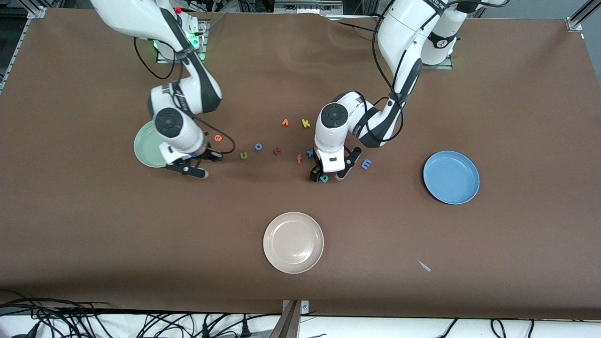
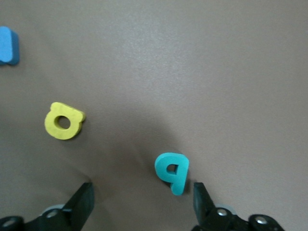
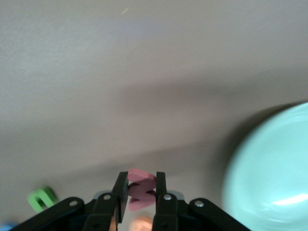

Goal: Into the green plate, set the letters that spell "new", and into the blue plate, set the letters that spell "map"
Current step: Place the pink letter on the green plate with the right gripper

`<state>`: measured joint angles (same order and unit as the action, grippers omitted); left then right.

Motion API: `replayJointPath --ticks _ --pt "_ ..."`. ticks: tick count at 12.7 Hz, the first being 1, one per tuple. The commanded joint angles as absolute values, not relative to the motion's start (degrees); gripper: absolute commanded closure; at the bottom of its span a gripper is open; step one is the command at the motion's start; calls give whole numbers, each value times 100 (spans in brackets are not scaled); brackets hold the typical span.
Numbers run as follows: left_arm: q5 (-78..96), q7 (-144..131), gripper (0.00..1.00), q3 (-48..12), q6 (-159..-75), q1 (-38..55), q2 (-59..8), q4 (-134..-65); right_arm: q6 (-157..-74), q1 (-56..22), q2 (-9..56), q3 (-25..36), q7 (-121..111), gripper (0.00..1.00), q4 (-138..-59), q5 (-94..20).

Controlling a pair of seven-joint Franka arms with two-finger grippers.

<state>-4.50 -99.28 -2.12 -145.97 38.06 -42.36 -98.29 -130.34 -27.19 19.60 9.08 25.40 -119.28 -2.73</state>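
Pink "w" (image 3: 141, 188) pinched btwn right gripper (image 1: 193, 169) fingers, just beside green plate (image 1: 146, 143). Teal "a" (image 2: 172, 172) on table btwn spread fingers of left gripper (image 1: 327, 174); yellow "p" (image 2: 63, 121) nearby.

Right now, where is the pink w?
The pink w is pinched between the right gripper's fingers, beside the green plate at the right arm's end of the table.

Open counter (image 1: 141, 244) surrounds the cream-white plate (image 1: 293, 242). The letter row between the arms is crowded: yellow "k" (image 1: 305, 123), orange-red "f" (image 1: 299, 159) and blue "m" (image 1: 365, 164) hem the left tool (image 1: 329, 176).
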Motion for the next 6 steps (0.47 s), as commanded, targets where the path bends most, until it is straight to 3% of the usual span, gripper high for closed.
replayJointPath --ticks 1,3,6 --pt "-642 -9826 13 -149 -14511 3867 -4368 -9563 -12333 -2698 1258 1562 1095 92 -12216 -299" --pt "-642 -9713 17 -149 -14493 3867 -4368 -9554 -12627 -2698 1038 2045 478 92 -12846 -290" --pt "-642 -9607 26 -149 -14144 3867 -4508 -9292 -14198 -2689 1019 2451 -315 90 -14006 -299"
